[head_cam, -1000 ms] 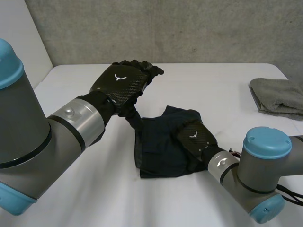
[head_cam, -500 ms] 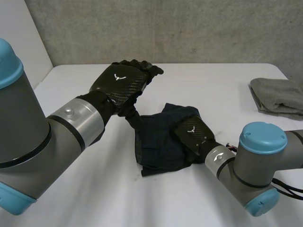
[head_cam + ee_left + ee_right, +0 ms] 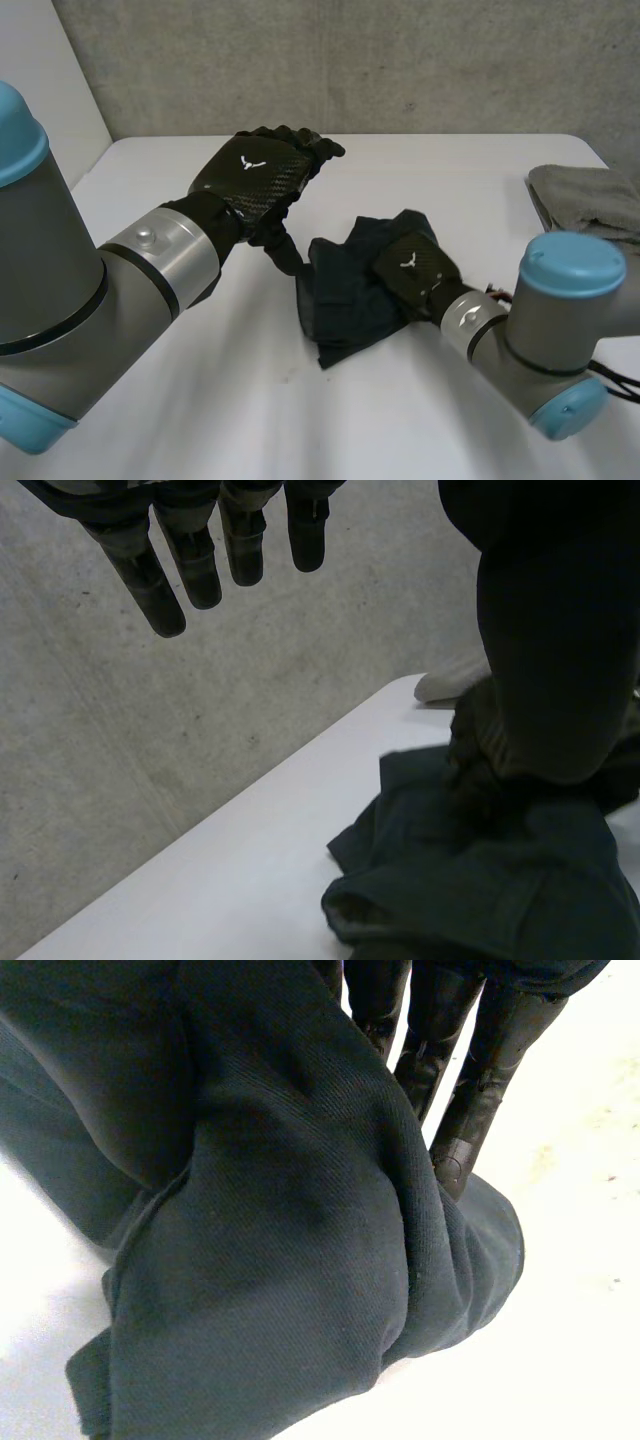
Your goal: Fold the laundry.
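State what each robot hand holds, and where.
Left robot hand is empty, raised beside the dark garment; right robot hand grips a bunched fold near its middle.

Your white counter (image 3: 450, 170) carries two pieces of laundry. A dark garment (image 3: 345, 295) lies crumpled near its middle, bunched into a hump on its right side. Well apart from it, at the counter's right edge, you have a grey cloth (image 3: 585, 200) lying folded and flat.
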Robot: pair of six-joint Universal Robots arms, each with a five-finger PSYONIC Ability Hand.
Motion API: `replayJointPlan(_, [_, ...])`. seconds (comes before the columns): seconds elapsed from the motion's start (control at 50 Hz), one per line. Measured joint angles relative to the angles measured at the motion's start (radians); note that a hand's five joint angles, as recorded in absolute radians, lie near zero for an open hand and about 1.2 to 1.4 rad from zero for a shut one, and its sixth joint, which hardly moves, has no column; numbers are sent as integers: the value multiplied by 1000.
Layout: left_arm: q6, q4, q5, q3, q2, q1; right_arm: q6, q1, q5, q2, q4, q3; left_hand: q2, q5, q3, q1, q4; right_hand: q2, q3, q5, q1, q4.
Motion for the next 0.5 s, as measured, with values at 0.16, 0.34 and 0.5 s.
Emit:
replayJointPlan(0.16, [0,0,0,0,0,1,-147,-102,-73,-22,57,-43,0,0,0,0,0,42,41,48,39,48])
replayJointPlan(0.34, [0,0,-1,0,-1,2,-281,-214,-181,27,75,-110,0,0,0,0,0,45,49,62,39,56])
replayJointPlan(0.5, [-1,0,-2,-1,-6,4,-318,-314,-226,157,113,-292,0,0,0,0,0,45,49,62,39,56])
